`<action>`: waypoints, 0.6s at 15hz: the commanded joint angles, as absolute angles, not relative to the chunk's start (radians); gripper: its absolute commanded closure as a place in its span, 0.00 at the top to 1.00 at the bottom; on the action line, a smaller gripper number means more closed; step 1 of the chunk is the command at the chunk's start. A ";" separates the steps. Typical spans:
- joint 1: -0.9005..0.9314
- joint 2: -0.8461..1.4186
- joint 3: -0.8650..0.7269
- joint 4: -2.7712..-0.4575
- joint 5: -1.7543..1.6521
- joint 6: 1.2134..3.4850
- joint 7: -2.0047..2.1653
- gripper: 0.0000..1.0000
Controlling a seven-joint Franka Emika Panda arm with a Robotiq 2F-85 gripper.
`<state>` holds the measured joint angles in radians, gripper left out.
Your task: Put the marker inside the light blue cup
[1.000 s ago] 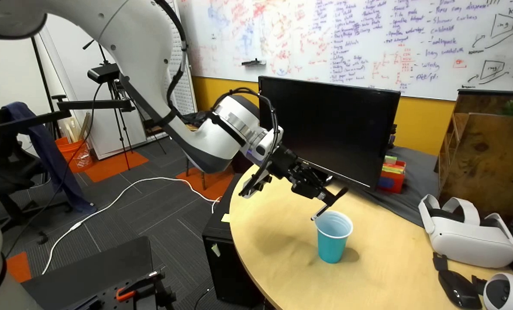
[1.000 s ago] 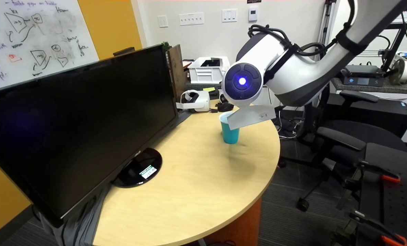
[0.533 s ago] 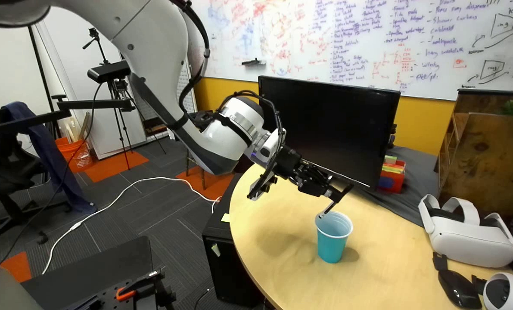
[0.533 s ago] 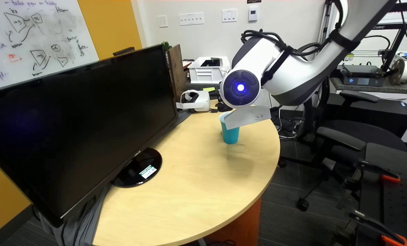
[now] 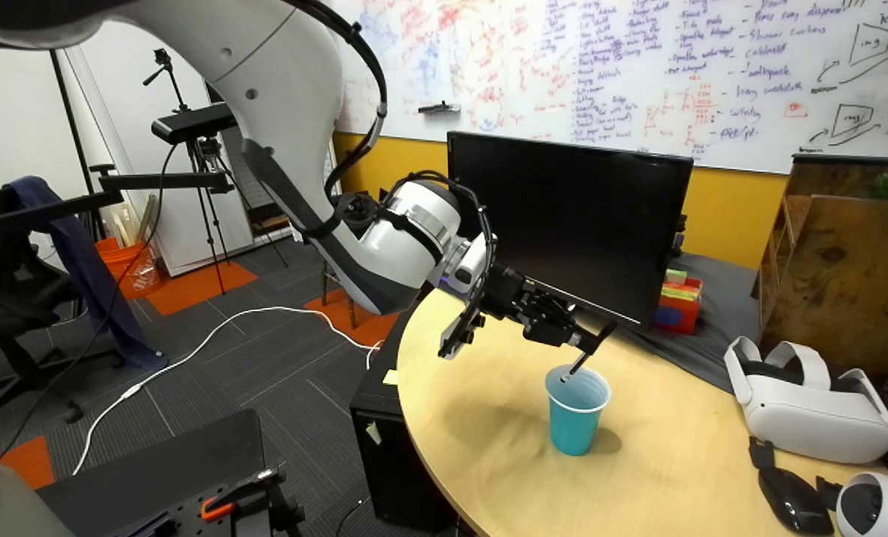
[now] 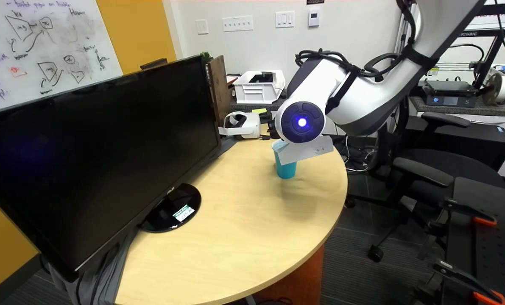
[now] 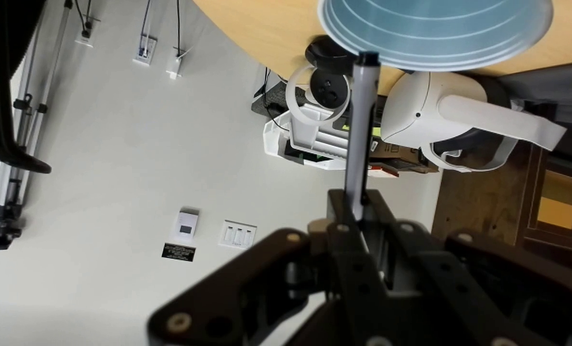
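Note:
The light blue cup (image 5: 574, 425) stands upright on the round table. It also shows in an exterior view (image 6: 286, 170), partly hidden by the arm's pale plate, and its inside shows in the wrist view (image 7: 439, 33). My gripper (image 5: 587, 340) is shut on the marker, above the cup; the fingers (image 7: 355, 198) close round its near part in the wrist view. The marker (image 5: 578, 364) is thin and tilted, grey with a black end in the wrist view (image 7: 361, 125). Its lower end overlaps the cup's opening; I cannot tell whether it is below the rim.
A monitor (image 5: 570, 224) stands behind the gripper, close to the arm. A white headset (image 5: 816, 410), a black mouse-like object (image 5: 795, 500) and a controller (image 5: 880, 503) lie beyond the cup. A red-orange container (image 5: 678, 306) stands behind the monitor's edge. The table's rounded edge (image 6: 339, 212) is near.
My gripper has moved a little right in an exterior view. The marker's lower end has gone from the cup's left rim to over its opening. The cup has not moved.

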<state>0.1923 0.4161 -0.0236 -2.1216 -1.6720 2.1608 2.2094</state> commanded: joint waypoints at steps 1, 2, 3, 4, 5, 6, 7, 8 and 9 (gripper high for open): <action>0.149 0.466 0.026 -2.081 -1.735 2.101 2.274 0.03; 0.145 0.480 0.031 -2.073 -1.748 2.090 2.286 0.03; 0.142 0.493 0.036 -2.065 -1.762 2.079 2.303 0.03; 0.138 0.503 0.040 -2.058 -1.776 2.072 2.314 0.03; 0.135 0.516 0.045 -2.050 -1.789 2.063 2.328 0.03; 0.132 0.529 0.050 -2.042 -1.801 2.059 2.343 0.03; 0.129 0.539 0.054 -2.035 -1.809 2.056 2.354 0.03; 0.128 0.548 0.058 -2.030 -1.814 2.051 2.363 0.03; 0.128 0.555 0.061 -2.028 -1.821 2.047 2.374 0.03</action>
